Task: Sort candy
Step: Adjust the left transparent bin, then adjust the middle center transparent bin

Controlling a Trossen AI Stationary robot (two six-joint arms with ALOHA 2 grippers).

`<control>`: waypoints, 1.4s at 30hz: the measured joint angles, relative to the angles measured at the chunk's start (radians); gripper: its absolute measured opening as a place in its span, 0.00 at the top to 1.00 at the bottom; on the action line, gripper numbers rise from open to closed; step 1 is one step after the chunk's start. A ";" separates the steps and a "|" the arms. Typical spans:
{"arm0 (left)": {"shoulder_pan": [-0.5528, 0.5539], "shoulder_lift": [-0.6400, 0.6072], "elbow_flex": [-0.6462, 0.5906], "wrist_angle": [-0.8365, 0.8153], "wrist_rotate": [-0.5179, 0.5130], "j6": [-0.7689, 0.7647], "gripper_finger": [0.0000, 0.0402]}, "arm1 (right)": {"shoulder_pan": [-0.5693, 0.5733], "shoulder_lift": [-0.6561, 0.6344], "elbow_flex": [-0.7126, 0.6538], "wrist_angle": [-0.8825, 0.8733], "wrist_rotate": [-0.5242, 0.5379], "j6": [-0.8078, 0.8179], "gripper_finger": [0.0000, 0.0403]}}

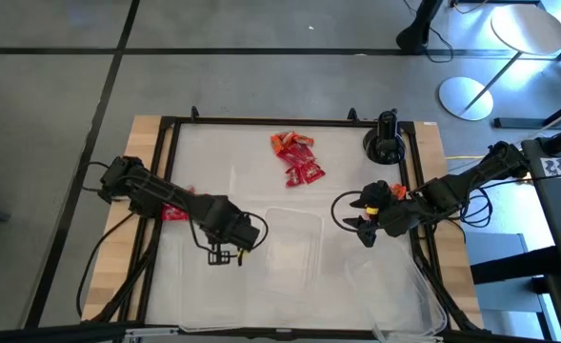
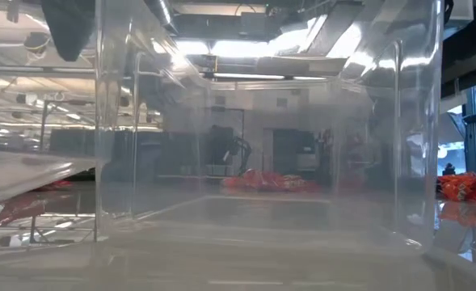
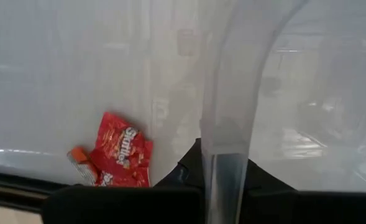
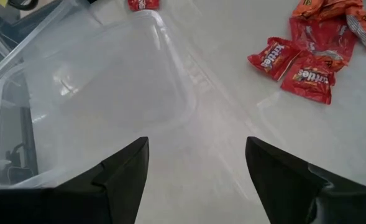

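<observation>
A pile of red and orange candy packets (image 1: 295, 158) lies on the white table at the far middle, also seen in the right wrist view (image 4: 307, 59). A red packet (image 3: 123, 152) with an orange piece (image 3: 80, 163) beside it lies under my left arm (image 1: 175, 211). My left gripper (image 1: 225, 252) points down at the near left, shut on a clear plastic bin wall (image 3: 227, 118). My right gripper (image 4: 195, 168) hovers open at the right (image 1: 366, 229), above and beside a clear bin (image 4: 89, 81) and touching nothing. My left gripper (image 3: 223, 183) has a thin clear wall of a bin (image 3: 225, 165) running down between its dark fingers, which come at it from above, pointing down. The gripper's own body hides the place of contact. I cannot tell whether the bin is clear of the table.
A clear bin (image 1: 294, 243) stands in the table's near middle and fills the low view (image 2: 262, 202). Another clear bin (image 1: 385, 286) sits at the near right. A black round stand (image 1: 385, 143) is at the far right. A black frame (image 1: 166, 171) borders the table.
</observation>
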 joint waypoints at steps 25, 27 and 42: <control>-0.066 -0.022 -0.135 -0.010 0.015 -0.071 0.81 | 0.000 0.000 0.000 -0.006 0.010 -0.027 0.34; -0.066 -0.021 -0.135 -0.017 0.013 -0.081 0.77 | 0.000 0.000 0.000 -0.005 0.010 -0.027 0.34; -0.075 -0.048 -0.072 -0.045 0.038 -0.172 0.64 | 0.000 0.000 0.000 -0.002 0.010 -0.026 0.34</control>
